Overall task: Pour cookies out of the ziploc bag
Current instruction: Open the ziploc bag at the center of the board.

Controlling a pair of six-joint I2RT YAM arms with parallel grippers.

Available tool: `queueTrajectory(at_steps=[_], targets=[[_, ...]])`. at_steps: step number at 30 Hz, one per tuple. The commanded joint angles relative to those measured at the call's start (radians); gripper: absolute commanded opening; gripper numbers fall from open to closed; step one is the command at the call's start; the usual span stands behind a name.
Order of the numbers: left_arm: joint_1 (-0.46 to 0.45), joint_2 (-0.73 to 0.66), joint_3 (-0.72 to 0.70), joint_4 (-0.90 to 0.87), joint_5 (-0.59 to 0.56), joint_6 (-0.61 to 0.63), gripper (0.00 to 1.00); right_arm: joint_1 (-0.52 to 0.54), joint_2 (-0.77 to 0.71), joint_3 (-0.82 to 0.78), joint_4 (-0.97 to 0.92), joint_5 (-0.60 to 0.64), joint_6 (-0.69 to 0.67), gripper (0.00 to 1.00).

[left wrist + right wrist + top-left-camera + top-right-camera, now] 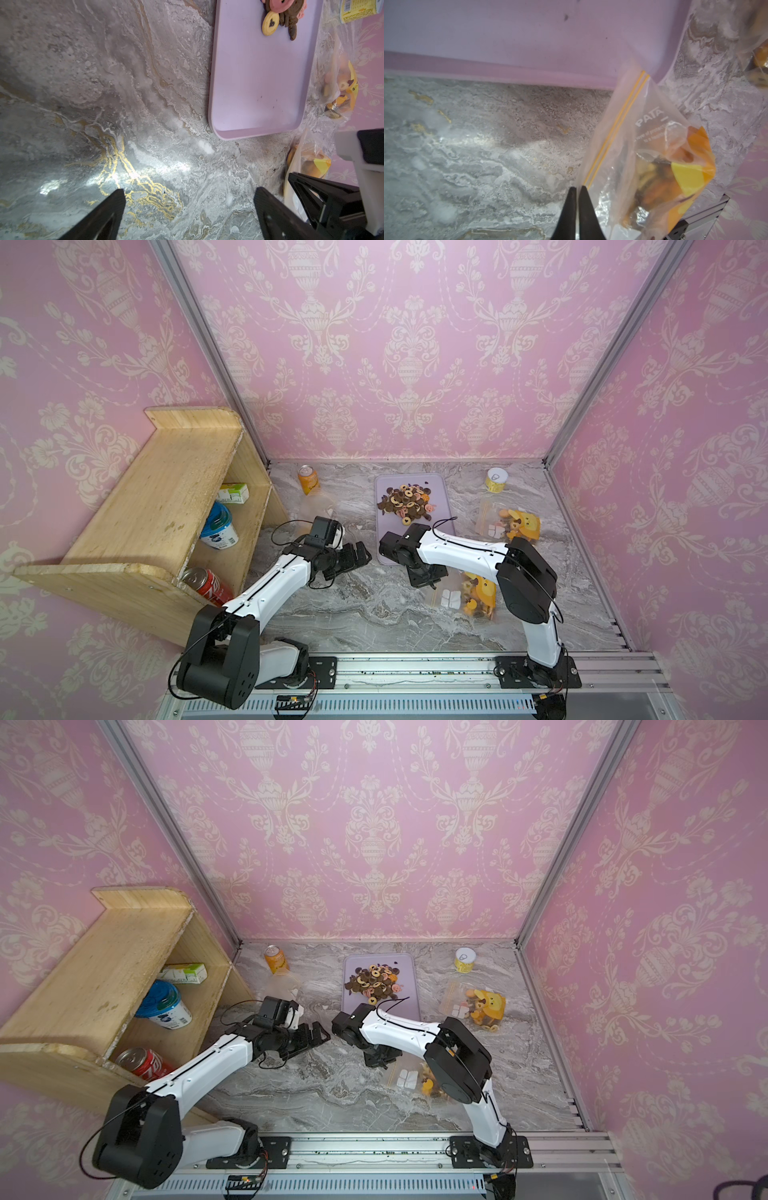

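The right gripper (578,190) is pinched shut on the zip-end corner of the ziploc bag (629,128) — cookies (653,169) inside, ready for lifting — the left gripper (189,190) at 9 o'clock stands fully open, likely to assist, and the lilac tray (442,506) at 12 o'clock is placed to receive the pour.

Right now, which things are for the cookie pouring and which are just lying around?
For the job: near bag, pinched in the right gripper; left gripper, open; cookies piled on the tray; far bag, cookies inside.
Lying about: orange can, yellow can, shelf with carton, tub and red can.
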Motion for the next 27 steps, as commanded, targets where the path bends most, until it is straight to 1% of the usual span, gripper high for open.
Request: queueTrajectory(at_steps=[1, 5, 8, 11, 18, 24, 27], targets=[[0.002, 0.017, 0.005, 0.028, 0.038, -0.026, 0.99, -0.009, -0.039, -0.025, 0.010, -0.001, -0.006, 0.03], [-0.030, 0.029, 0.005, 0.069, 0.049, -0.053, 0.99, -0.011, -0.043, -0.037, 0.031, -0.019, -0.012, 0.00], [-0.086, 0.054, 0.002, 0.119, 0.052, -0.092, 0.99, -0.011, -0.057, -0.054, 0.051, -0.037, -0.007, 0.00], [-0.147, 0.097, -0.001, 0.182, 0.074, -0.141, 0.99, -0.011, -0.109, -0.101, 0.090, -0.059, 0.007, 0.00], [-0.253, 0.195, -0.021, 0.368, 0.096, -0.252, 0.98, -0.008, -0.331, -0.328, 0.280, -0.166, 0.023, 0.00], [-0.316, 0.257, -0.027, 0.476, 0.123, -0.293, 0.98, 0.005, -0.523, -0.572, 0.478, -0.279, 0.039, 0.00], [-0.349, 0.280, -0.041, 0.550, 0.142, -0.322, 0.94, 0.003, -0.582, -0.649, 0.556, -0.312, 0.063, 0.00]])
